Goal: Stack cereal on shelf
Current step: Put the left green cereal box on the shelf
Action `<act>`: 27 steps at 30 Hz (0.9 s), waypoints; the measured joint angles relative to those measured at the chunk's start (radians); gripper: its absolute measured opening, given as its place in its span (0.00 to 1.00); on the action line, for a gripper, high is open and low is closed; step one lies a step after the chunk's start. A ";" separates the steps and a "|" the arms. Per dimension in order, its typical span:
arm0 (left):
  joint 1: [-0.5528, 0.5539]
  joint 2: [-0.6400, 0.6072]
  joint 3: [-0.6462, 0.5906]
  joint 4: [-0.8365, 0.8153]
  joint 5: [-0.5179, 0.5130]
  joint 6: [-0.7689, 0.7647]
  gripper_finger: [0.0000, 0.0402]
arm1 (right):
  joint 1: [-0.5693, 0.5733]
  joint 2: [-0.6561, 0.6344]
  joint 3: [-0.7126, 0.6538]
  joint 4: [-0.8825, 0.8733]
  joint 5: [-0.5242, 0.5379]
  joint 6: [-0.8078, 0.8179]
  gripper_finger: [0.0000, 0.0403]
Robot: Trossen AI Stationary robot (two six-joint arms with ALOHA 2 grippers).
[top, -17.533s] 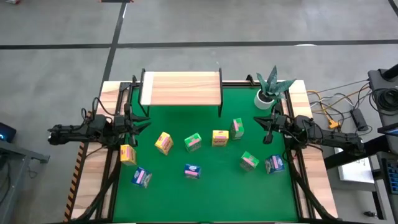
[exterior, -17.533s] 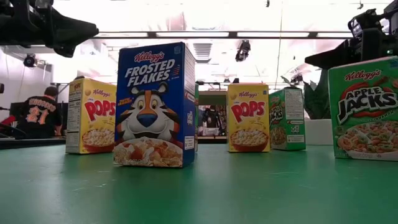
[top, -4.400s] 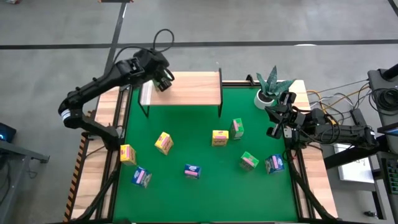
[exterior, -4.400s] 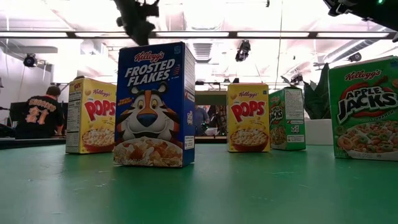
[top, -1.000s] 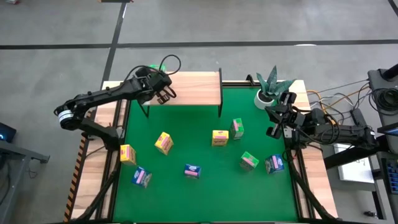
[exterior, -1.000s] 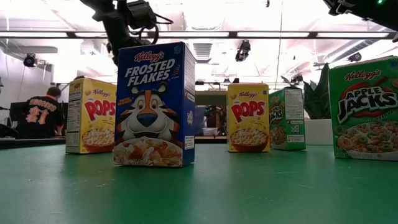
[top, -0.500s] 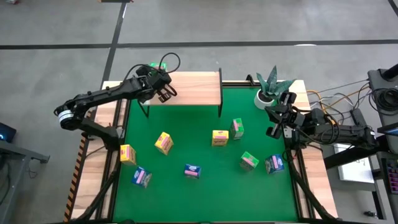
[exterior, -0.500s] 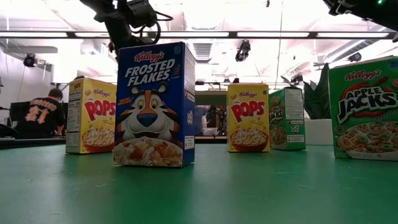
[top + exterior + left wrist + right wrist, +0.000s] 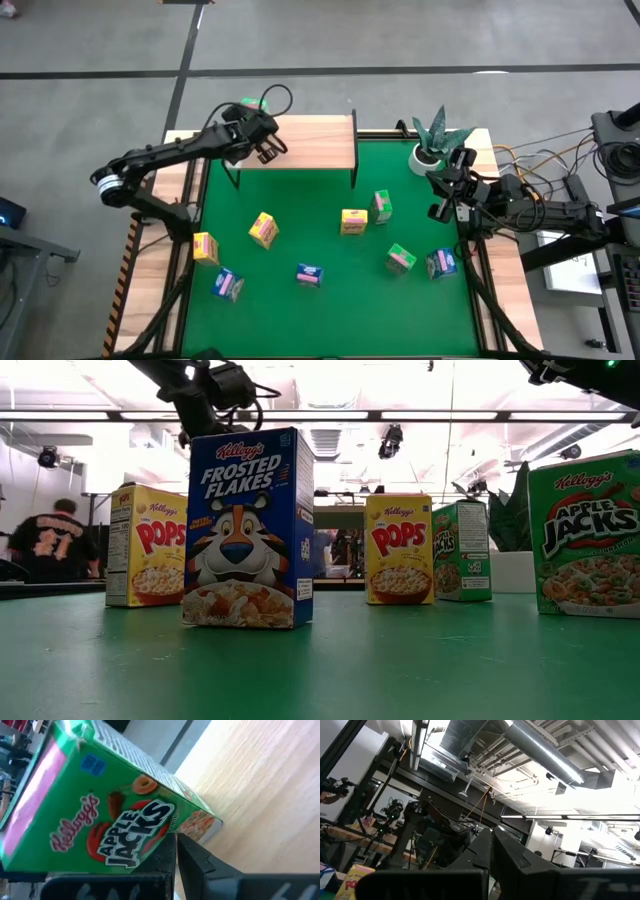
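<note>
Green Apple Jacks box (image 9: 110,820) tilted against pale wooden shelf top (image 9: 265,795), above dark pincer fingers (image 9: 200,865).

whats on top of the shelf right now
A green Apple Jacks box lies on the shelf plank's left end, by the left gripper. Plank under the arm is hidden.

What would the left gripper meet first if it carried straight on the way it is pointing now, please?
Probably the shelf: the left gripper points across its plank top, beside the green Apple Jacks box at the shelf's left end. Depth is unclear.
</note>
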 joint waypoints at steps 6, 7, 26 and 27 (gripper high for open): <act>0.000 0.007 0.000 0.000 0.000 -0.010 0.00 | 0.000 0.000 0.000 -0.002 0.000 -0.006 0.02; 0.000 0.007 0.000 0.001 0.000 -0.012 0.00 | 0.000 0.000 0.000 -0.002 0.000 -0.006 0.02; 0.000 0.011 0.000 0.051 0.000 -0.032 0.00 | 0.000 0.000 0.000 -0.003 0.000 -0.008 0.02; 0.000 0.011 0.000 0.058 0.000 -0.032 0.00 | 0.000 0.000 0.000 -0.002 0.000 -0.008 0.02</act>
